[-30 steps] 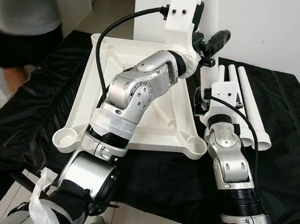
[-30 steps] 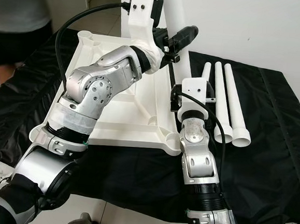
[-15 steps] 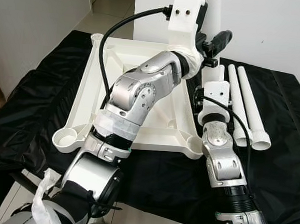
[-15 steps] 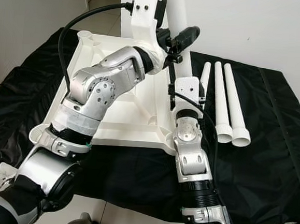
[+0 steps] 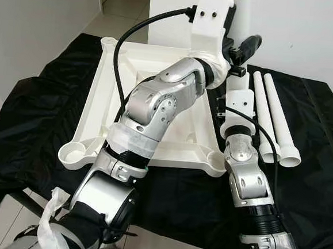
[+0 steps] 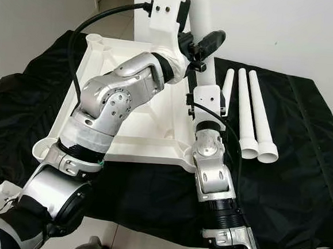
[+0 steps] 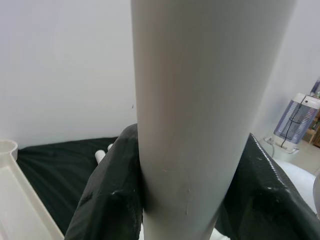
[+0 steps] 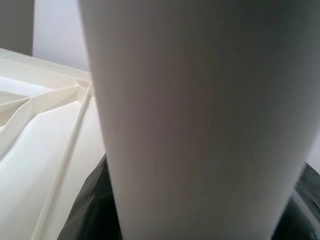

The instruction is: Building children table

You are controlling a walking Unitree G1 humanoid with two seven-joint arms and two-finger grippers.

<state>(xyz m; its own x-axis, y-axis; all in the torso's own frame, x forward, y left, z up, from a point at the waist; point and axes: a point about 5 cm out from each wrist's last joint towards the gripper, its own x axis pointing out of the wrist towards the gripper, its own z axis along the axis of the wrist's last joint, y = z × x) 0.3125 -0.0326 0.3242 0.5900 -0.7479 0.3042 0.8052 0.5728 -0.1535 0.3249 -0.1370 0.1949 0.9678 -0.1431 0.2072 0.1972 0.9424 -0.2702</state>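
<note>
An upside-down white table top [image 5: 119, 80] lies on a black cloth. A white table leg [image 6: 198, 11] stands upright by its right side. My left gripper [image 6: 199, 48] is shut on the leg high up, and in the left wrist view the leg [image 7: 200, 100] sits between the black fingers [image 7: 107, 195]. My right gripper [image 6: 205, 88] grips the same leg lower down. Its fingers are hidden behind the white wrist mount, but the right wrist view shows the leg [image 8: 200, 125] close up between dark fingers [image 8: 85, 210].
Three loose white legs [image 6: 253, 108] lie side by side on the cloth [image 6: 301, 170] right of the table top. Round leg sockets sit at the near corners [image 5: 74, 152] [image 5: 217, 159] and the far left corner [image 5: 109, 41]. White walls stand behind.
A person at the left has gone out of view. My right arm has shifted slightly left. The left gripper with the leg has shifted slightly right.
</note>
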